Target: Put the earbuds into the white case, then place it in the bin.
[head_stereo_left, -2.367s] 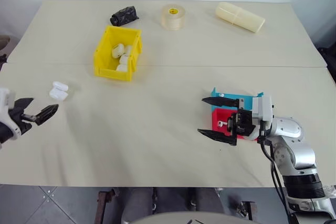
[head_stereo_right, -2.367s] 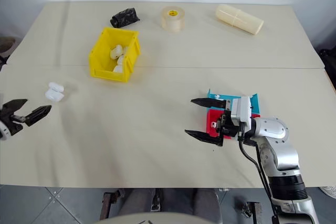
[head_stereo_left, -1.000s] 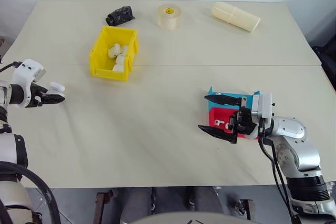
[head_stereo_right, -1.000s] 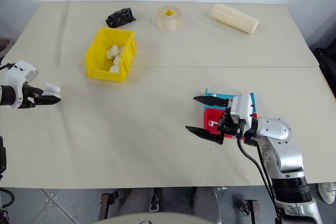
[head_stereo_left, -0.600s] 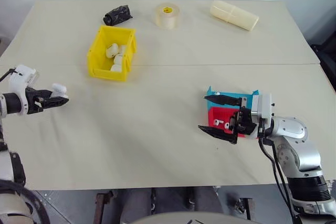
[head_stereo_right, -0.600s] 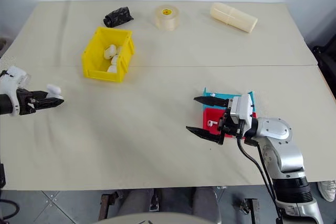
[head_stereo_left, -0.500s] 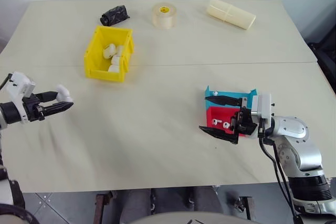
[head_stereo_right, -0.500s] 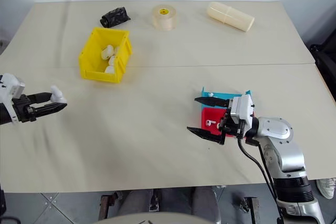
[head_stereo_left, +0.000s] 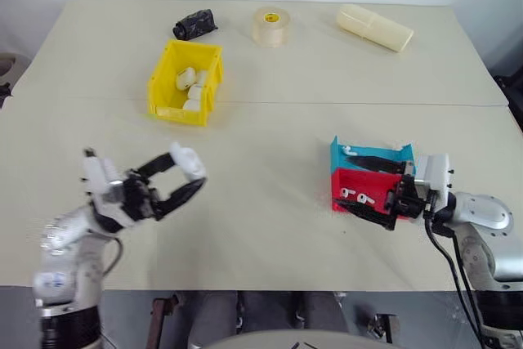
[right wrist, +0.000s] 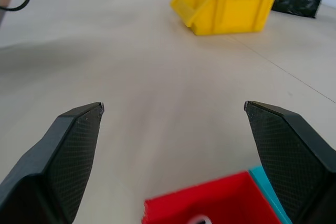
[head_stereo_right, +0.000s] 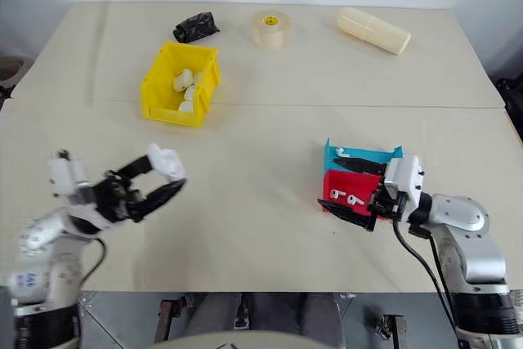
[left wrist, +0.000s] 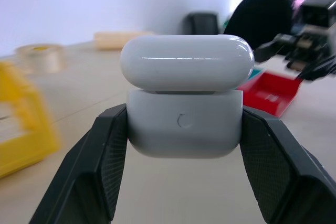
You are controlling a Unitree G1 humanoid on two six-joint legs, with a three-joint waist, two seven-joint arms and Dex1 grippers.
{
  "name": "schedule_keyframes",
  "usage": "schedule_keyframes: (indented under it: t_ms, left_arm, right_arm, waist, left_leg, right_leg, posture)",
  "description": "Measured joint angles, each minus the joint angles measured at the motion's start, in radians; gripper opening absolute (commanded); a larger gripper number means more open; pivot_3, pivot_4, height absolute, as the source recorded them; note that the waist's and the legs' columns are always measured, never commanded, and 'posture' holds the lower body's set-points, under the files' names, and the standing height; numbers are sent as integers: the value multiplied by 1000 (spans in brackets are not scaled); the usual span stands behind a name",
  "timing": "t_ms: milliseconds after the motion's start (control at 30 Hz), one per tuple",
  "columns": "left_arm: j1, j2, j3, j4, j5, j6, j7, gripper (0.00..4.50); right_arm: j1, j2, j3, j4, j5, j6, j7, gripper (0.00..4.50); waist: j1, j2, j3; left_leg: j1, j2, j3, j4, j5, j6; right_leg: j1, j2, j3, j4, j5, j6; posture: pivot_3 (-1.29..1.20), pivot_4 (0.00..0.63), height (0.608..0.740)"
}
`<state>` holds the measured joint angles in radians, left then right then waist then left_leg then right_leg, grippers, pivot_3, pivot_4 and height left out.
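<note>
left gripper [head_stereo_left: 189, 177] carried white case [head_stereo_left: 187, 160] inward

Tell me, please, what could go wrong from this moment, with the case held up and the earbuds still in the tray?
1. The left end effector grips the white case only by its lower half, above the table; it might slip out.
2. The earbuds are tiny and lie in the red tray, so the open right end effector may pinch badly or push the tray.
</note>
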<state>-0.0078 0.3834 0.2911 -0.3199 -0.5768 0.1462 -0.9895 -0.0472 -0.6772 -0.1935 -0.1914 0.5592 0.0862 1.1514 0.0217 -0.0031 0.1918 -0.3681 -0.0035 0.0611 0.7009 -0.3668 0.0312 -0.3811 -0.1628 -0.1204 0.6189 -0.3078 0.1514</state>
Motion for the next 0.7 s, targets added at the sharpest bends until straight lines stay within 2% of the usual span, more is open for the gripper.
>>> schedule_keyframes:
  t_ms: [100,267,533,700]
  left_arm:
    - [-7,-81,-113,-6,52,-71,27,2782]
    - [-63,-137,-252,29,109,-187,0,2782]
    - [-221,-177,-359,248,121,-411,-165,2782]
    - [-241,-186,-393,280,95,-422,-212,2782]
  right_arm:
    - [64,-20,-56,-31,3,1,-9,4500]
    - [184,-40,-145,-109,4,0,-25,4500]
    - [390,-90,-312,-189,-9,20,-47,4500]
    - [486,-155,-353,-243,-62,154,-107,4500]
  waist:
    - [5,0,0]
    - [5,1,-1]
    - [10,3,-2]
    - [2,3,-2]
  left_leg:
    - [1,0,-1,0,0,0]
    - [1,0,-1,0,0,0]
    - [0,0,-3,0,1,1]
    - [0,0,-4,0,1,2]
  right_leg:
    - [3,0,-2,-2,0,0]
    - [4,0,-3,-4,0,1]
    - [7,1,-5,-8,2,3]
    - [7,1,-5,-9,2,4]
  posture:
    - [0,150,740]
    - [0,150,740]
    - [0,150,740]
    - [0,150,740]
